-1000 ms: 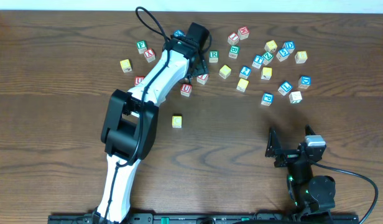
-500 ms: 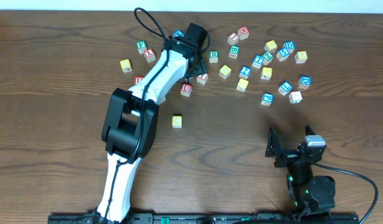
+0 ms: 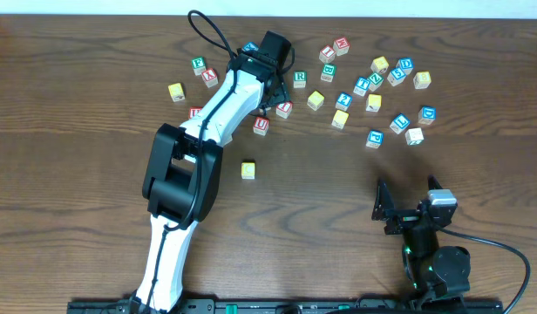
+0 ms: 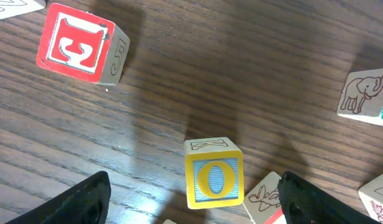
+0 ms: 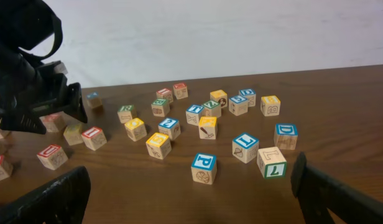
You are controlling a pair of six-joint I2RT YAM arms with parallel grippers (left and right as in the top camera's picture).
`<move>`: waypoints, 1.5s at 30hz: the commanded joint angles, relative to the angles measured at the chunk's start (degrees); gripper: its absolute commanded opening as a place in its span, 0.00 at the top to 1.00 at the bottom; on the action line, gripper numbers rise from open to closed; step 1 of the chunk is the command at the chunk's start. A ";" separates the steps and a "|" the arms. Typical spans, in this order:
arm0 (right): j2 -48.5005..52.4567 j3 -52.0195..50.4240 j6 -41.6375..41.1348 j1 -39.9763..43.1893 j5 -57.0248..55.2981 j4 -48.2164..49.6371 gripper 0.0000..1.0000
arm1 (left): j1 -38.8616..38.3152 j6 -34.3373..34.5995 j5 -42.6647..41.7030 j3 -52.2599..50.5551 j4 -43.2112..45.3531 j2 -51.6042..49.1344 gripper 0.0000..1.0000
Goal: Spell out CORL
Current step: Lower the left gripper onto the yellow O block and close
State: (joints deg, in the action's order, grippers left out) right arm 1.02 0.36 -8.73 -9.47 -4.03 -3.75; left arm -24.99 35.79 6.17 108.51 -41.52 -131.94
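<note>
In the left wrist view a yellow-faced cube with an O stands on the table between the fingers of my left gripper. The jaws are open and wide apart, touching nothing. From overhead this gripper is over the left block cluster and hides the O cube. A lone yellow cube sits apart on the table's middle. The pale cube with a green R lies just right of the left wrist. Which blue-lettered cube bears the L I cannot tell. My right gripper rests open near the front edge, holding nothing.
A red-faced cube and an elephant-picture cube lie close around the O cube. Another pale cube lies below the left gripper's right finger. Several blue, green and yellow cubes are scattered at the back right.
</note>
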 commanded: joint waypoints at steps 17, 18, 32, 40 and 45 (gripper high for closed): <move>-0.26 -0.07 -0.61 0.76 0.09 -0.24 0.01 | 0.35 0.09 -2.29 -0.68 1.75 -1.55 0.15; -0.26 -0.07 -0.63 0.76 0.09 -0.24 0.01 | 0.35 0.09 -2.27 -0.68 1.77 -1.81 0.15; -0.26 -0.07 -0.63 0.76 0.09 -0.24 0.01 | 0.35 -0.61 -2.29 -0.68 2.56 -3.34 0.16; -0.26 -0.07 -0.61 0.76 0.09 -0.24 0.01 | 0.35 -4.07 -2.29 -0.68 2.56 -3.34 0.41; -0.26 -0.07 -0.63 0.76 0.09 -0.24 0.01 | 0.33 -4.04 -2.29 -0.68 1.90 -3.34 0.53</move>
State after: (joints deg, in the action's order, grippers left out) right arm 1.02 0.36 -8.73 -9.47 -4.03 -3.75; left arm -24.95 32.51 3.97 108.25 -39.05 -134.85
